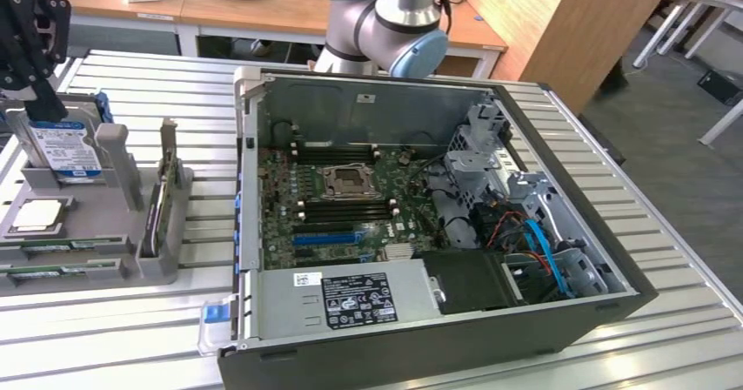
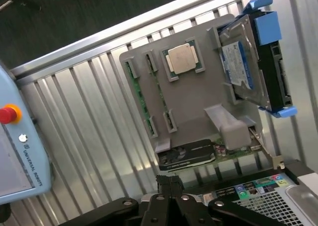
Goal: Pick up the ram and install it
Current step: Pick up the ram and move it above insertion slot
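Above the grey holder [image 2: 198, 107], on the exterior view's left: hand [image 2: 169, 184], fingertips pressed together, nothing gripped. Nearest the fingertips: dark graphics card [image 2: 191, 154], set on edge in the holder. Further along the holder: ram [image 2: 140, 98], thin green stick seated on edge between two clips, apart from the hand and untouched; a second like stick just beside it. Next to these: square metal-topped processor [image 2: 183, 59]; hard drive [image 2: 241, 62] in a blue-ended caddy, standing in the holder. Under all: slatted metal counter [image 2: 79, 116]. To the exterior view's right of the holder: open computer case [image 1: 348, 111], motherboard [image 1: 337, 198] exposed inside.
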`<act>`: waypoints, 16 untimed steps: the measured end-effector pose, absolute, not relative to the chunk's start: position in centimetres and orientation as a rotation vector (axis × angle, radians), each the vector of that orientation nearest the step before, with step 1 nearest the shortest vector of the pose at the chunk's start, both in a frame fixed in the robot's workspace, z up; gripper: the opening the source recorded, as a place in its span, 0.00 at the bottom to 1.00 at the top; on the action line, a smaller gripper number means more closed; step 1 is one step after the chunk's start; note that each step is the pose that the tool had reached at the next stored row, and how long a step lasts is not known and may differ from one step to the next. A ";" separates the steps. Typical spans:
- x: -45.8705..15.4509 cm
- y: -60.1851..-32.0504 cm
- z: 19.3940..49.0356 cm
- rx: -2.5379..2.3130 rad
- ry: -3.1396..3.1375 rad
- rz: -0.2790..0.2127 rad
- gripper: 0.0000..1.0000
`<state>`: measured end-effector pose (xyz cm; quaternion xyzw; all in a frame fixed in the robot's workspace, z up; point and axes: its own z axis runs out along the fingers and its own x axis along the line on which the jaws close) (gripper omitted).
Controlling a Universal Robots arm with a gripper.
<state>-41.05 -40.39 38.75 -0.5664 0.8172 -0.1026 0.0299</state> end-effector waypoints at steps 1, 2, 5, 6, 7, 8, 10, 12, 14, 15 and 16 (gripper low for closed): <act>-41.1 -40.4 38.7 -1.746 2.512 -0.299 0.11; -41.1 -40.4 38.7 -1.746 2.506 -0.283 0.11; -41.5 -40.4 38.5 -1.741 2.497 -0.256 0.11; -41.6 -40.3 38.4 -1.740 2.496 -0.253 0.11; -41.9 -40.3 38.3 -1.739 2.496 -0.250 0.11; -42.1 -40.3 38.2 -1.739 2.495 -0.247 0.11; -42.5 -40.2 38.1 -1.735 2.493 -0.236 0.11; -42.8 -40.2 38.1 -1.733 2.491 -0.215 0.11; -42.9 -40.2 38.1 -1.731 2.492 -0.177 0.11; -42.9 -40.2 38.1 -1.730 2.493 -0.155 0.11; -42.9 -40.2 38.1 -1.729 2.494 -0.130 0.11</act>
